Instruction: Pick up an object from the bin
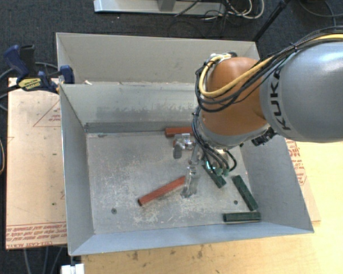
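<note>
One red-brown stick (162,192) lies slanted on the floor of the grey bin (74,153), and that's our marker. The gripper (188,190) is down at the stick's upper right end, seemingly touching it. With the arm's orange cover (231,104) looming above, I cannot tell whether it is clenched or released. Beyond the stick, by the back wall, a shorter red-brown piece (176,131) lies flat. Right of the stick, just past the gripper, a small dark green block (218,178) sits partly under the wrist. Further right of the stick a long dark green bar (244,192) runs diagonally, and a second green bar (241,216) lies level near the front wall, well apart from the stick
</note>
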{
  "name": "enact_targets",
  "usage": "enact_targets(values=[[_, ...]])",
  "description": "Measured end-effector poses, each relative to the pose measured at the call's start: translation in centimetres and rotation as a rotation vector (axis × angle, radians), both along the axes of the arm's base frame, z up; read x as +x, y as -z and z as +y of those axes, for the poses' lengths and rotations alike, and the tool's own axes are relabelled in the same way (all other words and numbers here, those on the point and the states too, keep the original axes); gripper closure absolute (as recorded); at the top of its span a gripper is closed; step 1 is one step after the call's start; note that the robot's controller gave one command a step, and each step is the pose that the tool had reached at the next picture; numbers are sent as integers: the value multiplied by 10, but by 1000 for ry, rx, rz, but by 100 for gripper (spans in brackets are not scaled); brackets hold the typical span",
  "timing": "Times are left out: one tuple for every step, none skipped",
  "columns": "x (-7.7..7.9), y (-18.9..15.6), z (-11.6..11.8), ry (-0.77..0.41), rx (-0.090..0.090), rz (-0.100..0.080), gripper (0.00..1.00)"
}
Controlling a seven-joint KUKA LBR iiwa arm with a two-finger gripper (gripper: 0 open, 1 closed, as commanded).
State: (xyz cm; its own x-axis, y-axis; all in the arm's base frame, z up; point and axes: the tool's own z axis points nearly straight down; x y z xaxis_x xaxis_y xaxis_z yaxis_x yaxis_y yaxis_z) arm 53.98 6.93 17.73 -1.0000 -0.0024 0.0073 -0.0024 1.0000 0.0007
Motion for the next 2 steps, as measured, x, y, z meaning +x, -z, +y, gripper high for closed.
enact_targets(values=[[-1, 111, 12, -125, 1, -1, 0], [1, 107, 12, -123, 1, -9, 100]])
